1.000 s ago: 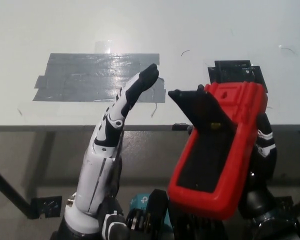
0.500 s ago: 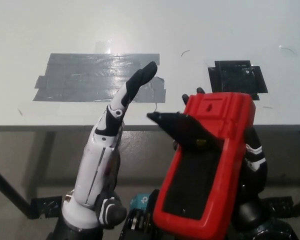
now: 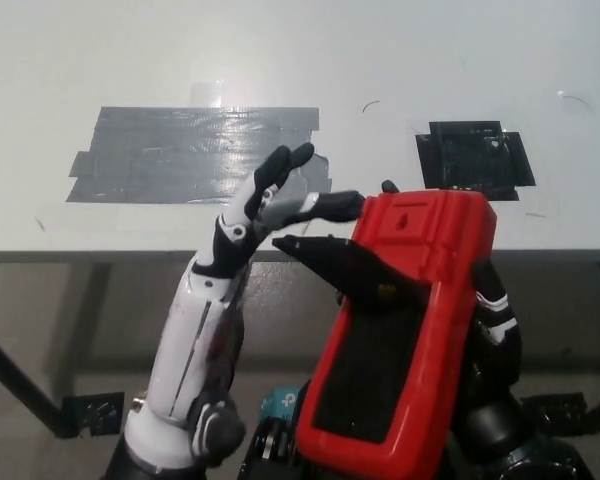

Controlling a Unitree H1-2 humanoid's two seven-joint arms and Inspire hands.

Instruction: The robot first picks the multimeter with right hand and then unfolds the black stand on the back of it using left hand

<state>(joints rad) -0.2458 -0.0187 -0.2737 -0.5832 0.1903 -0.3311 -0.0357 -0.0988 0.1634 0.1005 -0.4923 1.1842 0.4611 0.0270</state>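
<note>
Half done: the right robot hand point(image 3: 495, 320) grips the multimeter point(image 3: 395, 330) back-up; its stand point(image 3: 345, 265) looks swung out, left robot hand point(image 3: 270, 200) fingers spread, clear of its tip.

I see the red multimeter point(image 3: 400, 340) held back-side up, tilted, in front of the table edge. Its black stand point(image 3: 345, 266) is swung out, pointing left.

White table point(image 3: 100, 60) is seen from above, patched with grey tape point(image 3: 180, 152) and black tape point(image 3: 473, 157); grey floor point(image 3: 40, 310) is seen below the edge.
</note>
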